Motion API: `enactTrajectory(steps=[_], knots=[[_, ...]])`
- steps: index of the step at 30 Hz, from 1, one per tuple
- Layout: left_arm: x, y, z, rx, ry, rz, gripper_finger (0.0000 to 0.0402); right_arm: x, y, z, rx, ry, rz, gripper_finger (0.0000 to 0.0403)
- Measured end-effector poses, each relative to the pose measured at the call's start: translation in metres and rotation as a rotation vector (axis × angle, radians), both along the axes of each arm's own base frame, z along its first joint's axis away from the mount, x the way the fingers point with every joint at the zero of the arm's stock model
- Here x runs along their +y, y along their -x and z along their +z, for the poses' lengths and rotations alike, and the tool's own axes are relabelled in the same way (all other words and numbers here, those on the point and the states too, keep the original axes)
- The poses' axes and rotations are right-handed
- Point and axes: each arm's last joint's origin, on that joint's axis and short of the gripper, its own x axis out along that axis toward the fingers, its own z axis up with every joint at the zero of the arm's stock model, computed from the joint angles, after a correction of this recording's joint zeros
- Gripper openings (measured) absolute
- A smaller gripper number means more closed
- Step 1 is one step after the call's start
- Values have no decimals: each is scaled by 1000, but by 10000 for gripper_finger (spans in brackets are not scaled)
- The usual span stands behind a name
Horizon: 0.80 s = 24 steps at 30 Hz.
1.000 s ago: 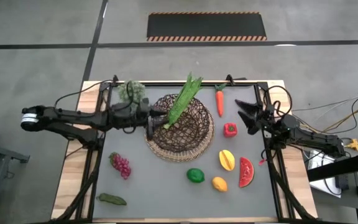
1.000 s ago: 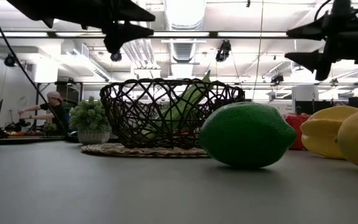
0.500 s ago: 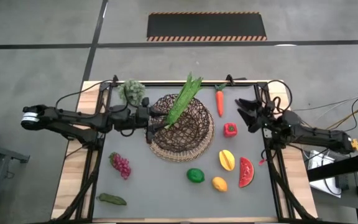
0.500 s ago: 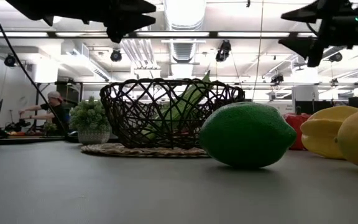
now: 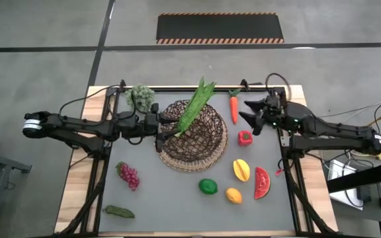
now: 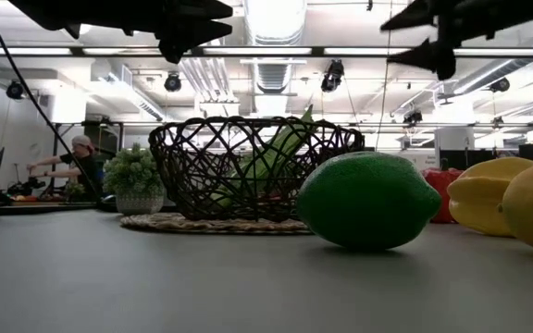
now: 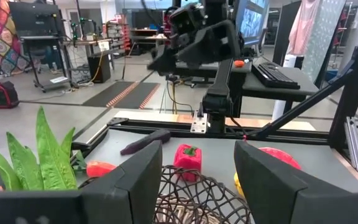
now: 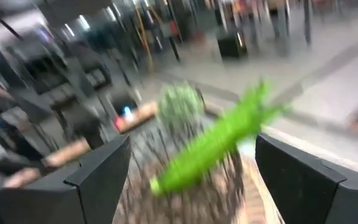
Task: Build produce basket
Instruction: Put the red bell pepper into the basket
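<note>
The dark wire basket [image 5: 192,137] stands mid-table, and the long green leaves [image 5: 196,106] lie in it, their tips over its far rim. My left gripper [image 5: 163,129] hangs open above the basket's left rim, well above it in the low view [image 6: 192,23] and open in its wrist view [image 7: 197,180]. My right gripper [image 5: 245,111] is open and in the air between the orange carrot [image 5: 233,108] and the red pepper [image 5: 245,137]; it is high in the low view [image 6: 405,35]. Its wrist view [image 8: 191,180] looks at the leaves [image 8: 216,146].
The yellow mango [image 5: 241,170], watermelon slice [image 5: 262,183], lime [image 5: 208,186] and lemon [image 5: 233,195] lie right of and in front of the basket. The purple grapes [image 5: 127,175] and a green pod [image 5: 119,211] lie at the near left. A grey-green bushy clump [image 5: 141,97] stands at the far left.
My right gripper has gone up and toward the table's left and far edge, from beside the right rail to a place next to the carrot, and has stayed open. The produce and the basket have not moved.
</note>
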Motion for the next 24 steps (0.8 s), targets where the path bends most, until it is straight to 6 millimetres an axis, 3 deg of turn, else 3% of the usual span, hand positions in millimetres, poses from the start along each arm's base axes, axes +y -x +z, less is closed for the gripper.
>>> enactTrajectory(steps=[11,24], knots=[[0,1,0,7,-50,3,183,8,-19,19,392,-303,-60,327],[1,5,5,2,-156,43,183,8,-30,27,838,-557,-317,327]])
